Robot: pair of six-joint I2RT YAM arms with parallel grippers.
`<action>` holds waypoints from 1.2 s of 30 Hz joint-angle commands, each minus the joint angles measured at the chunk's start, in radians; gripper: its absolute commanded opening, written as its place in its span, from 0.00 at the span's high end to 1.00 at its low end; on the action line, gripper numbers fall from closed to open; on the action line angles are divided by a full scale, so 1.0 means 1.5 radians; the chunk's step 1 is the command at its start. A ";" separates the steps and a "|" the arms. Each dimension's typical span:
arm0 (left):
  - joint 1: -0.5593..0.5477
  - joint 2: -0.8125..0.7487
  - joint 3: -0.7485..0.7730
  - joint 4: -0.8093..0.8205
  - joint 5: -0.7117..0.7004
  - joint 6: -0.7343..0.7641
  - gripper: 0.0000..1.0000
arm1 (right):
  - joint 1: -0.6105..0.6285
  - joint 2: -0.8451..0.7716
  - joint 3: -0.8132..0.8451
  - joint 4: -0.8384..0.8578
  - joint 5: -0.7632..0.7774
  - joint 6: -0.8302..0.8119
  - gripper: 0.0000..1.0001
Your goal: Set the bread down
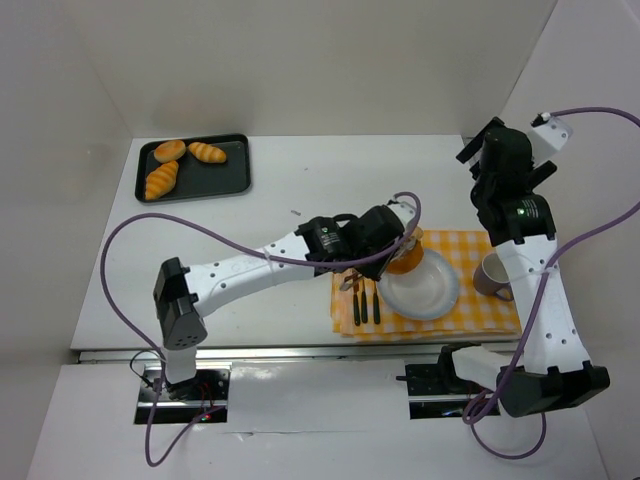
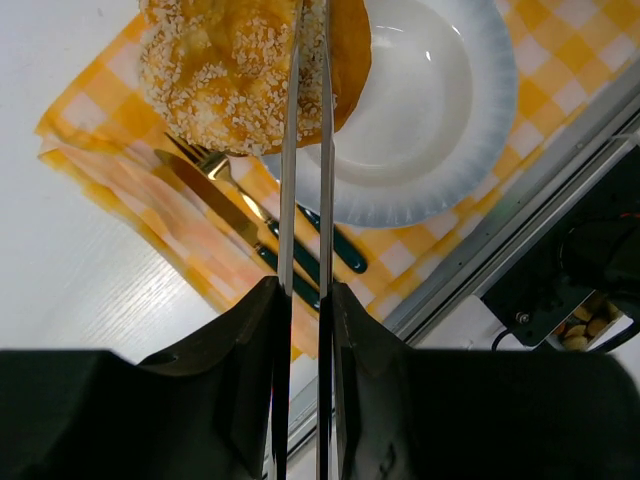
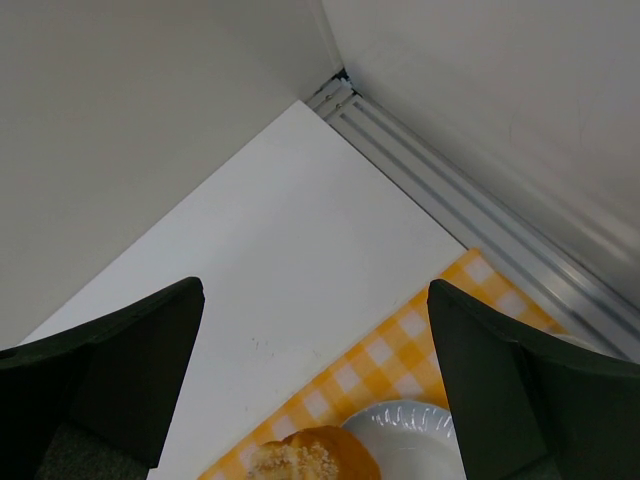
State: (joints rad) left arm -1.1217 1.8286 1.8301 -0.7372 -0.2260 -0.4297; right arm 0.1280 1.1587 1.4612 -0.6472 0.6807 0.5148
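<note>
Left pincer (image 2: 311, 30): closed down narrow on the bread (image 2: 220, 80), its thin fingers nearly together with the bun clamped between them.
Bread: hangs at the plate's (image 2: 495, 110) 10 to 11 o'clock rim, partly over the plate and partly over the checked cloth (image 1: 490, 315). I cannot tell whether its underside touches the rim.
Done: the bread is at the plate, well apart from the tray (image 1: 235, 170) at the tabletop's (image 1: 300, 170) 10 o'clock, where three smaller rolls (image 1: 163, 178) lie.
Left to do: by my reading, shift toward the plate's 4 o'clock until the bun sits over the white hollow, then lower it, let go and back away. The plate's middle is bare.
Right pincer (image 3: 312, 290): fingers wide apart, holding nothing, raised near the plate's 1 o'clock and looking down on its far rim.
Close neighbours: the fork (image 2: 215, 165) and knife (image 2: 200, 195) lie just beside the plate at 9 o'clock, under the left pincer's line. The mug (image 1: 492, 277) stands just beside the plate at 3 o'clock.
Edges: the tabletop's near edge, with its metal rail, runs at 6 o'clock close to the cloth. White walls close in the far and side borders.
Open room: bare tabletop between cloth and tray, toward 9 to 10 o'clock. That looks the safest way out for the left arm.
</note>
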 commanded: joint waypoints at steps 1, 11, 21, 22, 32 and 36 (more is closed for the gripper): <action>-0.032 0.024 0.047 0.030 -0.009 0.002 1.00 | -0.022 -0.017 -0.009 -0.009 -0.049 -0.007 0.00; -0.039 0.024 0.039 0.049 0.018 0.002 1.00 | -0.041 -0.035 -0.036 0.003 -0.102 -0.019 0.00; -0.051 0.069 0.033 0.055 0.038 -0.017 0.87 | -0.047 -0.035 -0.063 0.031 -0.157 -0.012 0.00; -0.051 0.069 0.033 0.049 0.038 -0.017 0.74 | -0.047 -0.028 -0.052 0.019 -0.157 -0.012 0.00; -0.051 0.039 0.039 0.049 0.080 -0.003 0.39 | -0.047 -0.025 -0.052 0.011 -0.151 -0.018 0.00; -0.051 0.012 0.045 0.049 0.073 0.003 0.39 | -0.047 -0.025 -0.052 0.011 -0.145 -0.018 0.00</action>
State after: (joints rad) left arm -1.1984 1.9331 1.8572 -0.6956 -0.1307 -0.4252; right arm 0.0643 1.1336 1.3705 -0.6376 0.4553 0.4995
